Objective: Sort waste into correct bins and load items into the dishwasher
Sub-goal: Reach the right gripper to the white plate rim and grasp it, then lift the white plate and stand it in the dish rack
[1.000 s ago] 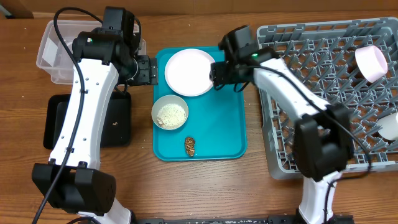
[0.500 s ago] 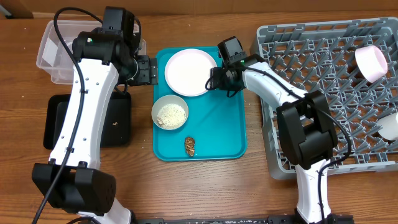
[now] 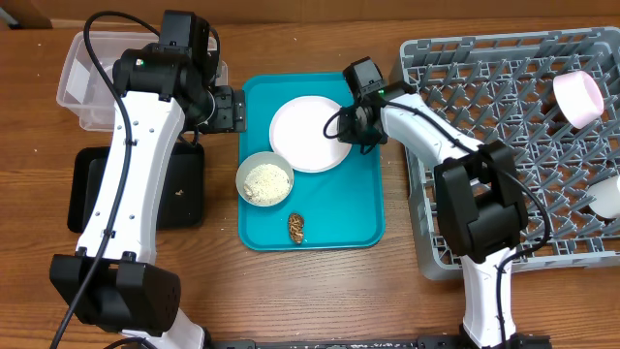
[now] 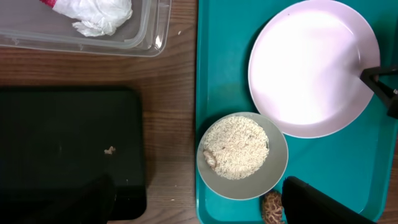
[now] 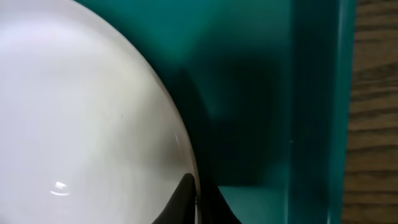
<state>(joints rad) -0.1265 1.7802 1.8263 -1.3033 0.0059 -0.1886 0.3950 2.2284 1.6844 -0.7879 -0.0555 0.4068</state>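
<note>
My right claw is clamped on the right rim of the one plate. The wrist view shows one finger above the edge and one below it. The plate is round and white and lies over the back half of the teal tray. Its lower left edge meets the rim of the single bowl; I cannot tell whether they touch or the plate rides just over it. The bowl holds one heap of white rice. In front of the bowl, near the teal tray's front edge, sits one brown lump, apart from both dishes.

My left claw hangs with its fingers spread wide and nothing between them, just at the teal tray's back left edge.

Left of it stand two bins on the tabletop. The clear tub is at the back and has one crumpled wrapper inside, white with a bit of red. The black tray is in front of the tub, with a single pale crumb on its floor.

On the right stands one grey rack holding two cups. The pink cup is near the back right, and the white cup is at the right edge, partly cut off by the frame
</note>
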